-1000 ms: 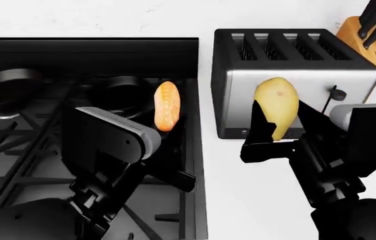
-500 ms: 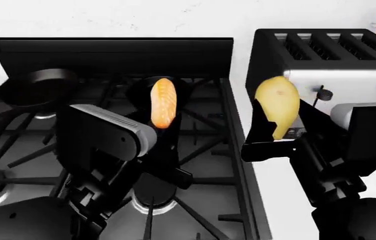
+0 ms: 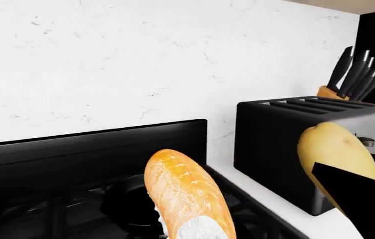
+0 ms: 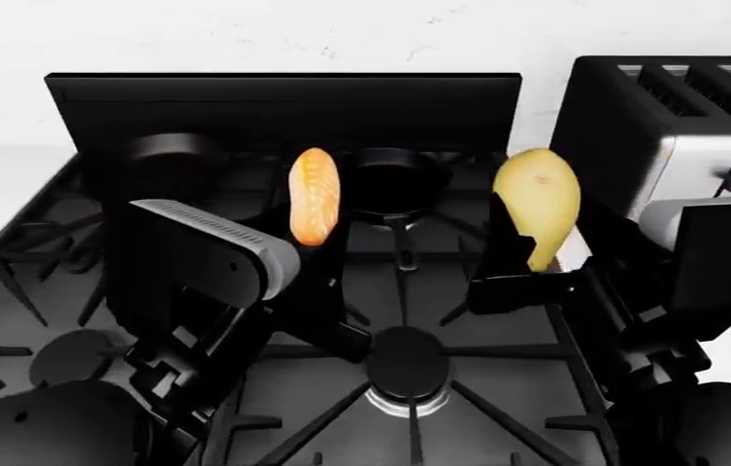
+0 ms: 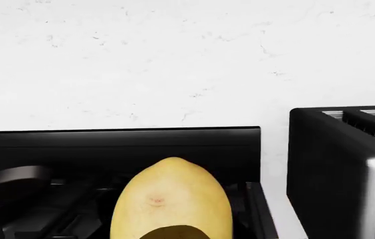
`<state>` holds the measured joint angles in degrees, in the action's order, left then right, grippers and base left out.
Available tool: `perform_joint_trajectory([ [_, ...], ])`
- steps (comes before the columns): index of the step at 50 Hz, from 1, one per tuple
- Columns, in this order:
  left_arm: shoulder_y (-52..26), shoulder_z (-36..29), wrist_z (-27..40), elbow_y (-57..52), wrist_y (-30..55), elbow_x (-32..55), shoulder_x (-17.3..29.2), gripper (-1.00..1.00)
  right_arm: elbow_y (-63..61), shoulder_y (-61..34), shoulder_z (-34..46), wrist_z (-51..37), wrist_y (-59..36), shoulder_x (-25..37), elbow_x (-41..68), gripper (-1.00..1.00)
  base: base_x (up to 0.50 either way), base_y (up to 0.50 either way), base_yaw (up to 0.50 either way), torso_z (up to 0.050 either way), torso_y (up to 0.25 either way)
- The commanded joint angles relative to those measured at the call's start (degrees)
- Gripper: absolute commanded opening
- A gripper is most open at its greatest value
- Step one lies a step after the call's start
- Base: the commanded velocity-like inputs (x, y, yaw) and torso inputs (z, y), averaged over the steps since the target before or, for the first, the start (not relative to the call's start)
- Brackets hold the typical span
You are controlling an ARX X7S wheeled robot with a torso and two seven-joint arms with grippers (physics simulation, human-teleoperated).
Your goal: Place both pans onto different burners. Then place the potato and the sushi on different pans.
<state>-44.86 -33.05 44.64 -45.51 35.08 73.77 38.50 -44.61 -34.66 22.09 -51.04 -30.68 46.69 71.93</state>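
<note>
My left gripper (image 4: 315,241) is shut on the orange sushi (image 4: 315,194) and holds it upright above the stove; the sushi also shows in the left wrist view (image 3: 187,194). My right gripper (image 4: 536,264) is shut on the yellow-tan potato (image 4: 538,199), also held upright, and the potato fills the lower middle of the right wrist view (image 5: 171,199). One black pan (image 4: 164,158) sits on the back left burner. The other pan (image 4: 396,175) sits on the back right burner, between the two held items, with its handle pointing to the front. A bare front burner (image 4: 407,365) lies below the grippers.
A black and steel toaster (image 4: 670,121) stands on the white counter right of the stove, close behind my right arm. A knife block (image 3: 346,79) stands beyond it. The stove's black back panel (image 4: 275,102) and the white wall close the far side. Another bare burner (image 4: 70,355) is at the front left.
The view has shifted left: the stove and toaster slid to the right in the head view, and the stove is now centred. Both grippers keep their hold at the same height.
</note>
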Motion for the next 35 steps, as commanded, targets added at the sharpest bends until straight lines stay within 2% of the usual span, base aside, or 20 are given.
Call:
perform_joint_trajectory([
  [1, 0.22, 0.00, -0.31, 0.51, -0.74, -0.27, -0.07, -1.00, 0.07, -0.04, -0.78, 0.76, -0.22, -0.08, -1.77, -1.00, 0.00, 0.32, 0.00, 0.000, 0.000],
  [26, 0.38, 0.23, -0.44, 0.63, -1.39, -0.40, 0.27, -1.00, 0.43, 0.96, -0.99, 1.09, 0.59, 0.09, -2.10, -1.00, 0.00, 0.32, 0.00, 0.000, 0.000],
  [35, 0.45, 0.60, -0.09, 0.37, -1.80, -0.10, 0.47, -1.00, 0.72, 1.06, -1.38, 0.40, 0.95, -0.02, -2.03, -1.00, 0.00, 0.02, 0.00, 0.000, 0.001],
])
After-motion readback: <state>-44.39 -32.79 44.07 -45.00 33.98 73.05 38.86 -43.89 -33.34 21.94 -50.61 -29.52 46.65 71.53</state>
